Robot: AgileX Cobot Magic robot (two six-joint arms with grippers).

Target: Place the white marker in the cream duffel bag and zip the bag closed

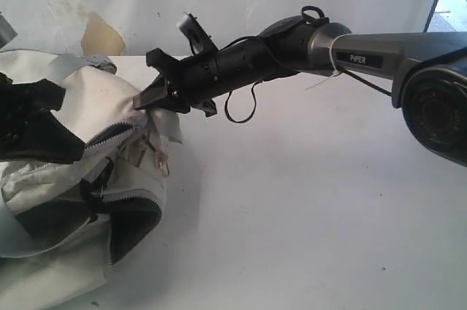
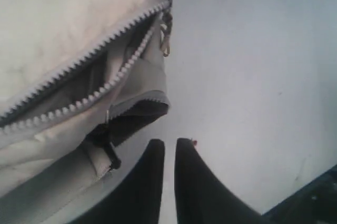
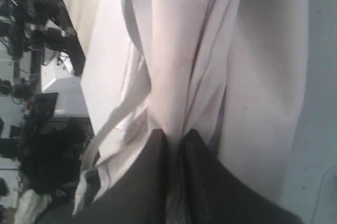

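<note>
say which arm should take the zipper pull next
Left, probably: the left hand is shut on nothing with the zipper pull just ahead, while the right hand pinches the end of the cream duffel bag.

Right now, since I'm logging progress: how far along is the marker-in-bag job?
Done: unclear; the white marker is nowhere in view, so it may be inside. In hand: the right hand is shut on a fold of the cream duffel bag; the left hand is shut, empty. Left: the zipper gapes open, not yet zipped.
</note>
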